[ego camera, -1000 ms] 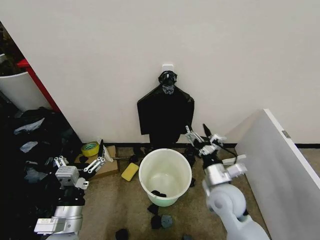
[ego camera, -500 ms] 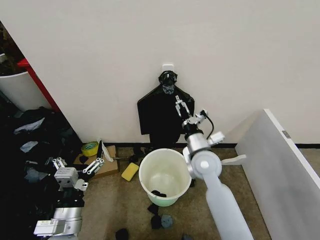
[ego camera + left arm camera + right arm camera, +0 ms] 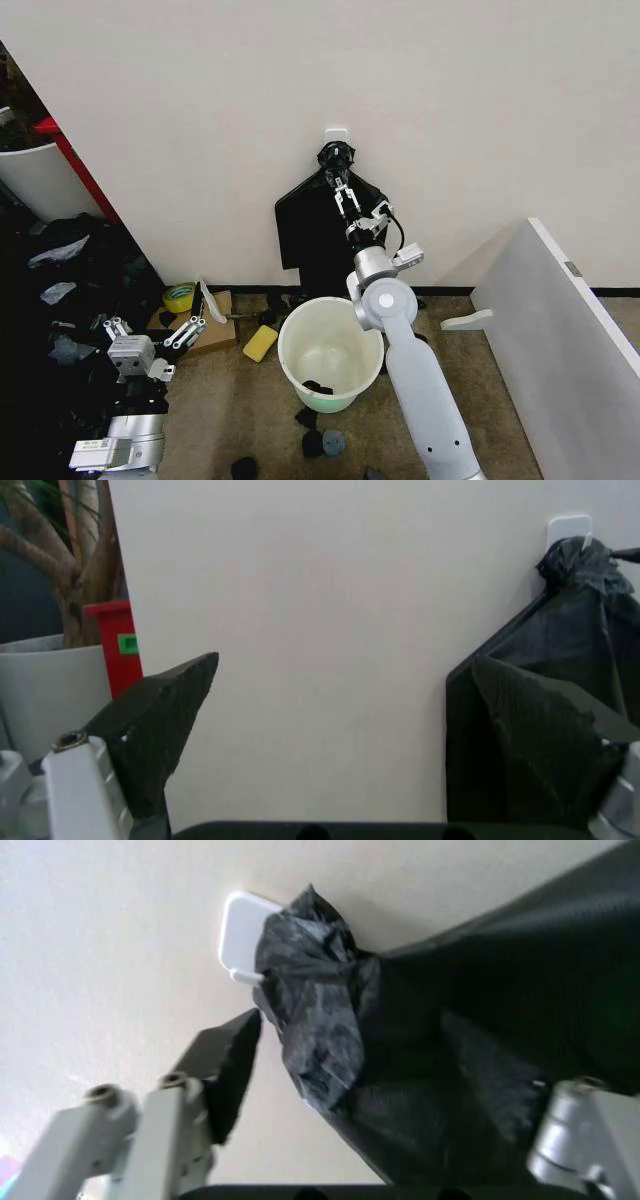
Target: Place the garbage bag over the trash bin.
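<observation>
The right gripper (image 3: 345,190) is raised against the far wall, its fingers (image 3: 225,1072) spread apart on either side of the bunched top of the black garbage bag (image 3: 325,235) — in the right wrist view the knot sits between them, and I cannot tell whether either finger touches it. The bag hangs flat from a small white wall hook (image 3: 336,134). The left gripper (image 3: 150,335) rests low at the near left, its fingers open and holding nothing.

Half a second ago the right gripper was lower and farther right, in front of the bag's right shoulder; a second ago it was down near the bin's right rim. It has since climbed to the knot under the hook. The left arm has hardly shifted.

The trash bin (image 3: 331,366) stands upright on the brownish floor just below the hanging bag, with a few dark scraps inside. A yellow sponge (image 3: 260,343) lies just left of it and a roll of yellow tape (image 3: 180,297) farther left. A white panel (image 3: 560,340) leans at the right.
</observation>
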Robot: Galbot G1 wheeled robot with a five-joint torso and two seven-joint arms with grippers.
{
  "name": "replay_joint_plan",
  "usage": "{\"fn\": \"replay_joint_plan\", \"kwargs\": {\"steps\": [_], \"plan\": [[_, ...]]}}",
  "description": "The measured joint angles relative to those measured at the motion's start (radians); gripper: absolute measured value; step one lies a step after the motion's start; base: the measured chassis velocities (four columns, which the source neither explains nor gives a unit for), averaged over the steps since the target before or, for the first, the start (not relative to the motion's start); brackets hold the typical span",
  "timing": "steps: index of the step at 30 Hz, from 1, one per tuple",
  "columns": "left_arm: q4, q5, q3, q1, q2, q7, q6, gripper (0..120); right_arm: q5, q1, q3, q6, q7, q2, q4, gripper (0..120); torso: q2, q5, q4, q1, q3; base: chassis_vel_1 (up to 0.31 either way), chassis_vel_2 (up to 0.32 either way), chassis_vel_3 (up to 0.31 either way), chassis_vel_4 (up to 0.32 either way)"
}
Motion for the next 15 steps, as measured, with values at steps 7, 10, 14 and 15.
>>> {"fn": "replay_joint_plan", "kwargs": {"steps": [7, 10, 14, 15], "plan": [[0.019, 0.000, 0.004, -0.011, -0.002, -0.001, 0.001, 100, 0.002, 0.002, -0.003, 0.030, -0.073, 0.000, -0.006, 35, 0.000, 0.0000, 0.0001, 0.000, 0.000, 0.000, 0.000, 0.000, 0.000], [0.023, 0.000, 0.005, -0.013, -0.002, -0.002, 0.002, 100, 0.001, 0.001, -0.005, 0.030, -0.077, 0.000, -0.006, 30, 0.000, 0.0000, 0.0001, 0.000, 0.000, 0.000, 0.000, 0.000, 0.000], [0.028, 0.000, 0.005, -0.015, -0.002, -0.002, 0.003, 100, -0.002, -0.001, -0.007, 0.031, -0.082, 0.002, -0.008, 10, 0.000, -0.0002, 0.0000, 0.000, 0.000, 0.000, 0.000, 0.000, 0.000], [0.030, 0.000, 0.006, -0.016, -0.002, -0.002, 0.004, 100, -0.004, -0.002, -0.009, 0.032, -0.083, 0.005, -0.008, 7, 0.000, 0.0001, 0.0000, 0.000, 0.000, 0.000, 0.000, 0.000, 0.000]]}}
